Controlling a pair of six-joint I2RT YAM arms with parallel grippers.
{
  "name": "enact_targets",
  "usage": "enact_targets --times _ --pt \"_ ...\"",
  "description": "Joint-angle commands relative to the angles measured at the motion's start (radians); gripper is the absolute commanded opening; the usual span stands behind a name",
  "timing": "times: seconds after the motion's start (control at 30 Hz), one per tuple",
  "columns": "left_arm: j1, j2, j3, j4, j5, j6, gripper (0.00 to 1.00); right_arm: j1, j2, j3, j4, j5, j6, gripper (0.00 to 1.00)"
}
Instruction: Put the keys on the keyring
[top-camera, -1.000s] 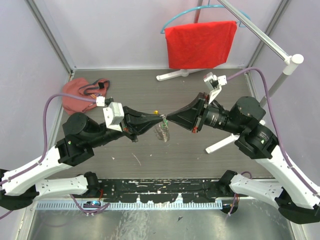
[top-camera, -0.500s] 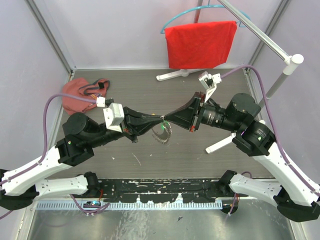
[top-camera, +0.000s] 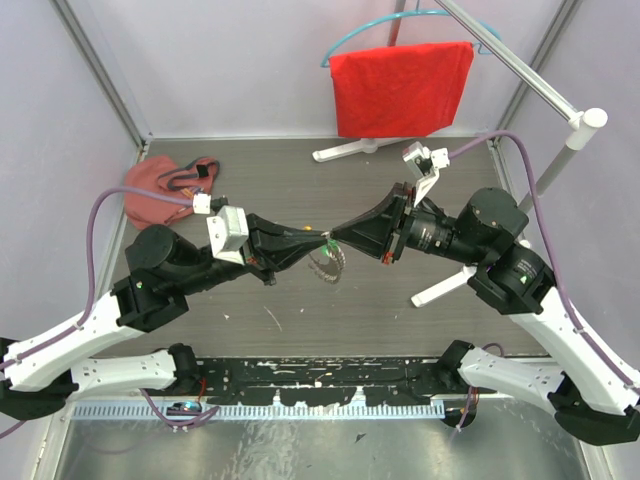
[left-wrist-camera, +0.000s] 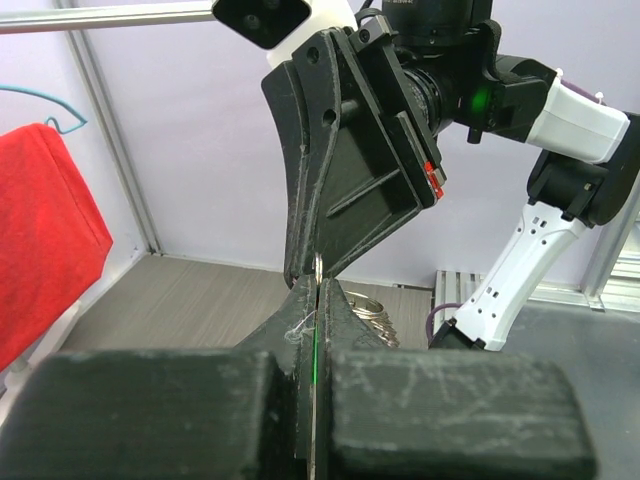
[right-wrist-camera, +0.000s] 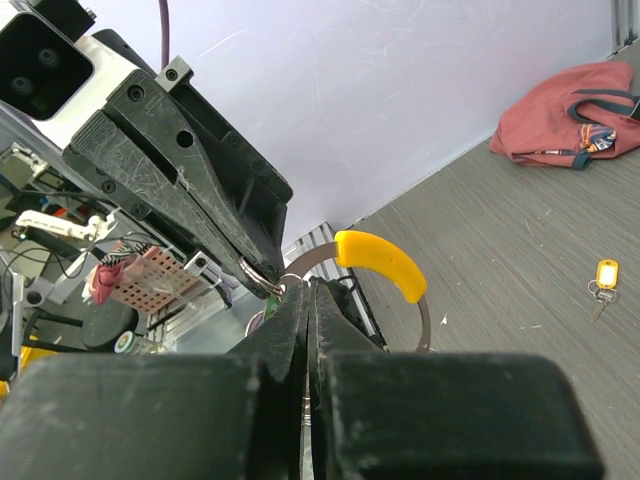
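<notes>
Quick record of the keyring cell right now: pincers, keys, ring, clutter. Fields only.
left pincer: shut, keyring edge-on between its fingers
right pincer: shut on keyring at its tips
pincer relation: tip to tip, raised above table
keyring: off the table, yellow segment visible
yellow-gold key: lying loose on the table, not held
red pouch: far left corner, untouched

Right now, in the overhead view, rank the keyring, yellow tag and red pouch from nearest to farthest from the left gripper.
1. Keyring: hanging at the tips of the left gripper.
2. Yellow tag: lying just behind.
3. Red pouch: far back-left corner.
</notes>
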Motion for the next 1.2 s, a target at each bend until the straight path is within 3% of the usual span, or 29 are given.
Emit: enact_targets --times 0.0,0.8,1.17 --pt "-0.004 0.004 0.031 0.030 0.014 0.004 0.00 0.002 -0.020 0.039 0.083 -0.012 -0.014 0.01" --pt "-0.004 0.016 0.057 -0.014 0.065 0.013 0.00 0.002 -0.061 0.045 0.069 0.065 -0.040 0.01" --pt "-0.004 0.021 0.072 -0.033 0.069 0.021 0.00 0.002 0.017 0.164 -0.153 0.009 -0.117 0.01"
